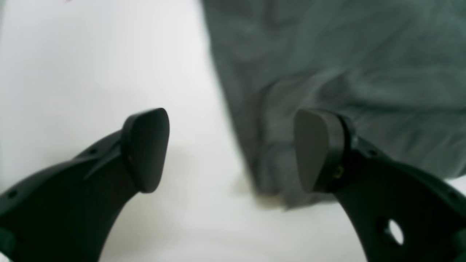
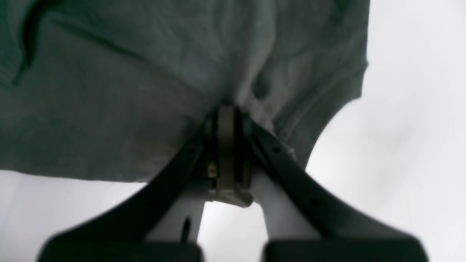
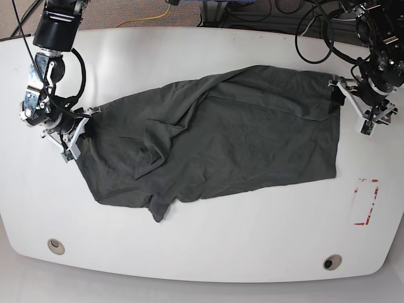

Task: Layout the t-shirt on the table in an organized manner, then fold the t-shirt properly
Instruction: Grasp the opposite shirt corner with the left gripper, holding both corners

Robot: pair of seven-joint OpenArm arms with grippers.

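Left fingers (image 1: 233, 153) apart astride the t-shirt (image 3: 214, 139) edge; your right fingers (image 2: 225, 120) clamp its opposite end, long axis between.

Our two arms are mostly black, with chunky joints and loose black cables looping off the sides. Each ends in a white bracket. The left gripper (image 1: 231, 150) has curved black fingers with flat rounded pads (image 1: 146, 148) and small screw holes along them. The right gripper (image 2: 225, 123) looks the same up close, black fingers on a white mount, one brass-coloured screw showing.
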